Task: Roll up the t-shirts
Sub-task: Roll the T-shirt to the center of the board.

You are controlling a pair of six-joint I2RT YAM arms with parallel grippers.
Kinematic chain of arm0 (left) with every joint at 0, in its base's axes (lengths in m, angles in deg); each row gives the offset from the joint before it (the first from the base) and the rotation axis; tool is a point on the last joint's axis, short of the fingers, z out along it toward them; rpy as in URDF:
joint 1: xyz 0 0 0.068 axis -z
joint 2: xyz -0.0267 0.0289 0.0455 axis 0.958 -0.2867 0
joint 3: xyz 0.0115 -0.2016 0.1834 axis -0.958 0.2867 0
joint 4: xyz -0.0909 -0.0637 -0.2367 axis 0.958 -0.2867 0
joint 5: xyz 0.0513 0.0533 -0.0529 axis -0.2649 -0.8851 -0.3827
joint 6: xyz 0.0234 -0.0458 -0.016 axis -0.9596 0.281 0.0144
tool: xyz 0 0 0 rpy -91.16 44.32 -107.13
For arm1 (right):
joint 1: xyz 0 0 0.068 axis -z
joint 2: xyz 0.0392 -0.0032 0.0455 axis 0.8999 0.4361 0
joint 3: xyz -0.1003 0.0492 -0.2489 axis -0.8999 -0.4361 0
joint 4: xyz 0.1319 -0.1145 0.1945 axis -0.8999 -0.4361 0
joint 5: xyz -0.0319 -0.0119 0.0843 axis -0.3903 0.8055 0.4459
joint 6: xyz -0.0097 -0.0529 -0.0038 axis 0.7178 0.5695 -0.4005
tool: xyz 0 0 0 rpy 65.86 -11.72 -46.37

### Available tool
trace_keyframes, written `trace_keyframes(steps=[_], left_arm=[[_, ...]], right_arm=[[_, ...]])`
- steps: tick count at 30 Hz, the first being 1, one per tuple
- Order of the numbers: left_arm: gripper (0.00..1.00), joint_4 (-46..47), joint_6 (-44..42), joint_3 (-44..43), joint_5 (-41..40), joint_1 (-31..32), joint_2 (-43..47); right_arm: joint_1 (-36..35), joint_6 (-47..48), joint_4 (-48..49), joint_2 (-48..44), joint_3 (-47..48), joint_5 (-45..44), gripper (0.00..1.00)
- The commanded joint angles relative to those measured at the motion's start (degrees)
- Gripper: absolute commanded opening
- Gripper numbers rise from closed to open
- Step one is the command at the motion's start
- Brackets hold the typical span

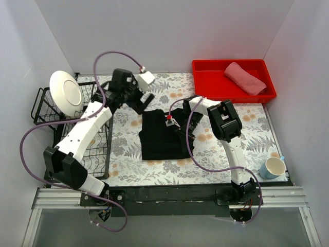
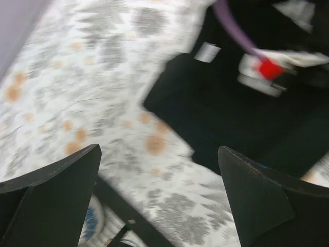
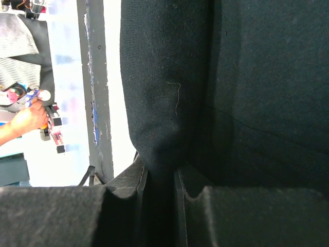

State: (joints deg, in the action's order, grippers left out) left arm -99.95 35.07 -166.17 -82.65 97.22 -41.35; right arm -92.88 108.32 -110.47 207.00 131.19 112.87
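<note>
At the left edge of the counter [image 1: 128, 152] a black wire rack [image 1: 46, 110] holds a white plate [image 1: 66, 88]. The left arm [image 1: 85, 128] reaches past it toward the far left part of the counter. Its jaws are released and spread wide with nothing between them, hanging over the bare fern-patterned cover just beside the far left corner of the black t-shirt [image 1: 159, 139]. That shirt lies in the middle of the counter, gathered into a rough block, and its white neck label [image 2: 207, 51] shows in the left wrist view. The right arm [image 1: 226, 123] bends in over the shirt's far right side. Its jaws are clenched on a fold of the black cloth, which the right wrist view shows pinched up into a ridge. In the far right corner a red tray [image 1: 205, 85] holds the pink t-shirt [image 1: 245, 77], bundled up, so the black one is probably the shirt being worked. A cup [image 1: 272, 167] stands at the near right corner. The black cloth looks soft, light and limp. It will likely sag and slide open wherever it is not held, and a single pinch will drag it into a bunch rather than turn it over evenly. The better hold seems to be along one straight edge, with one set of jaws near each end, taking all the layers at once.
</note>
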Motion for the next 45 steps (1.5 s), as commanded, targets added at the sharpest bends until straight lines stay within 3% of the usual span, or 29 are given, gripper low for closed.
trace_keyframes(steps=[1, 2, 4, 5, 9, 17, 21, 34, 45], left_arm=[[0.96, -0.1, -8.2, 13.9, 5.9, 12.4, 7.2], [0.95, 5.2, -10.7, 23.5, 5.8, 15.7, 10.7], [0.91, 8.2, -14.8, 30.4, 5.1, 18.0, 16.2], [0.86, 9.6, -15.1, 32.6, 5.5, 18.7, 16.9], [0.83, 12.4, -17.0, 40.5, 5.5, 20.9, 18.0], [0.79, 16.8, -19.3, 46.1, 4.7, 22.8, 20.0], [0.66, 17.8, -21.6, 48.4, 5.1, 22.8, 21.4], [0.67, 22.6, -22.0, 52.7, 6.9, 22.8, 18.7], [0.38, 29.7, -22.8, 56.0, 4.4, 22.7, 9.1]], right_arm=[[0.5, 2.5, 8.9, 3.2, 1.9, -7.7, 0.02], [0.5, 2.4, 8.9, 3.6, 2.0, -7.8, 0.02], [0.5, 2.4, 8.9, 3.9, 2.1, -7.9, 0.02], [0.5, 2.4, 8.9, 4.1, 2.2, -8.0, 0.02], [0.5, 2.1, 8.9, 4.2, 2.3, -8.2, 0.02], [0.6, 1.5, 8.9, 5.0, 3.1, -7.8, 0.02], [0.5, 0.8, 9.0, 5.7, 4.1, -7.9, 0.02], [0.6, 0.6, 9.0, 6.1, 4.1, -8.2, 0.02], [0.4, 0.3, 8.9, 6.4, 4.2, -8.4, 0.02]])
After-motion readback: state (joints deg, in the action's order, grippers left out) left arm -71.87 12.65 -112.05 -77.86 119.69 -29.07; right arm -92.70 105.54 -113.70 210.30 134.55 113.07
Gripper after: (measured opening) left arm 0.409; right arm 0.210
